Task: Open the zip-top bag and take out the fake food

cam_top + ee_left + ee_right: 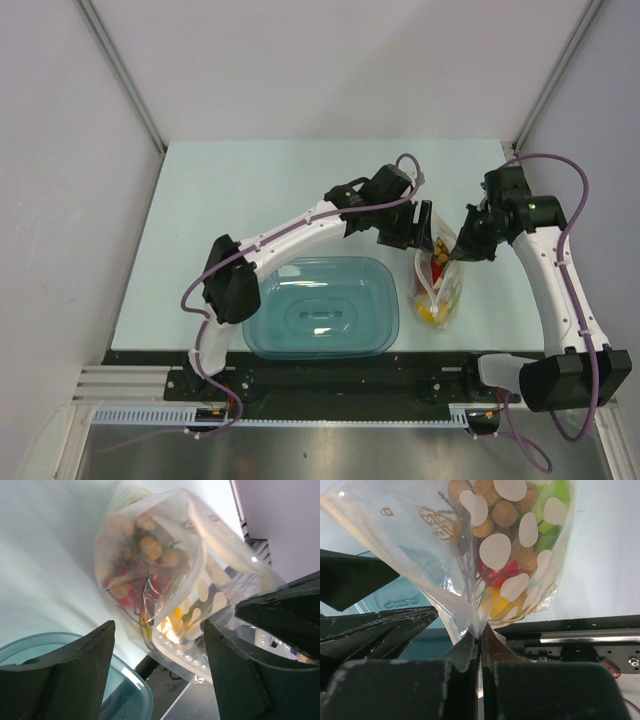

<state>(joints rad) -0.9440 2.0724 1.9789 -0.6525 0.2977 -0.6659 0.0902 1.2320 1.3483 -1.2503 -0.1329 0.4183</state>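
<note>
Teal tub (380,300): to the left of and below my left fingers, its corner showing past my left-hand finger in the left wrist view (127,700). It is well apart from my right fingers, with the bag between.

Left gripper (405,232): wide open and holding nothing. In my own wrist view (157,630) the two dark fingers (75,675) stand far apart.

Zip-top bag (440,290): just ahead of my left fingertips and framed in the gap between them (200,545). It is clear and crinkly, with white dots. I cannot tell whether my left tips touch the plastic. The bag reaches from my right fingertips down onto the table (200,200).

Fake food (430,312): all inside the bag, beyond both sets of fingertips.

Orange-brown balls (505,512): farthest from my right tips, on dark stems. They also show through the plastic ahead of my left fingers (150,547).

Red piece (497,570): under the balls, nearer my right tips.

Yellow piece (495,602): nearest my right tips.

Green piece (550,530): to the right of the balls.

Right gripper (462,250): pressed fully together, pinching a thin fold of the bag's edge (445,540) between my fingers (467,652). The film fans out from that pinch (480,635).

Left fingers from my right wrist: dark wedges just to the left of my right tips, close against the bag.
</note>
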